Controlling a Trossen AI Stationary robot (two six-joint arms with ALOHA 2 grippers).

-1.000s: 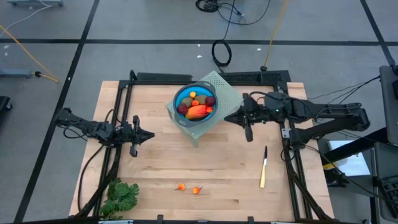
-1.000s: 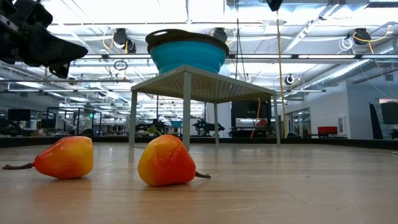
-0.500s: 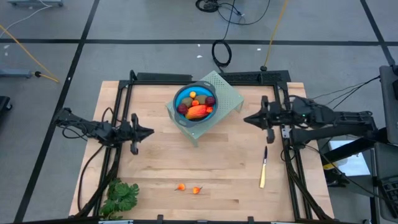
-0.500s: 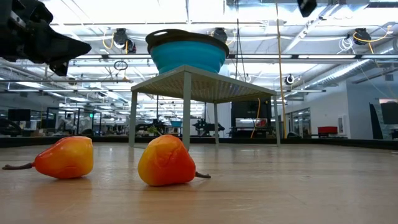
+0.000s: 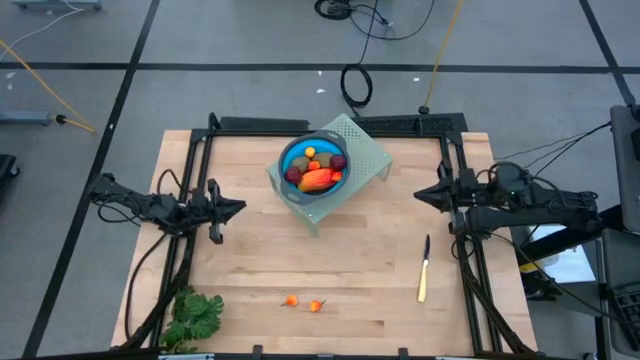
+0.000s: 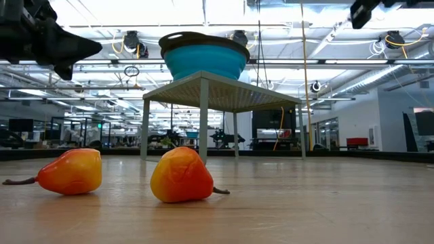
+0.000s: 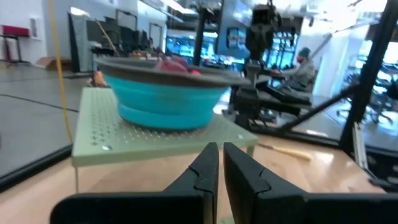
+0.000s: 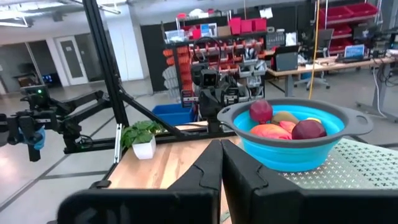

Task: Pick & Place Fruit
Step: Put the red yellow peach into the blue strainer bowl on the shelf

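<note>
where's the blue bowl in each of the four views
High view: the blue bowl sits upper centre, on the pale green perforated stand, fruit inside.
Low view: upper centre, on top of the stand, seen from below rim level.
Left wrist view: left of centre, on the stand, beyond the fingers.
Right wrist view: right side, fruit showing over its rim.
Shared landmark: the perforated stand under the bowl.

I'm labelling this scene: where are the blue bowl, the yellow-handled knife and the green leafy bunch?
blue bowl (image 5: 289, 156): high view, on its bare left rim.
yellow-handled knife (image 5: 422, 288): high view, on the yellow handle.
green leafy bunch (image 5: 194, 317): high view, on the middle leaves.
</note>
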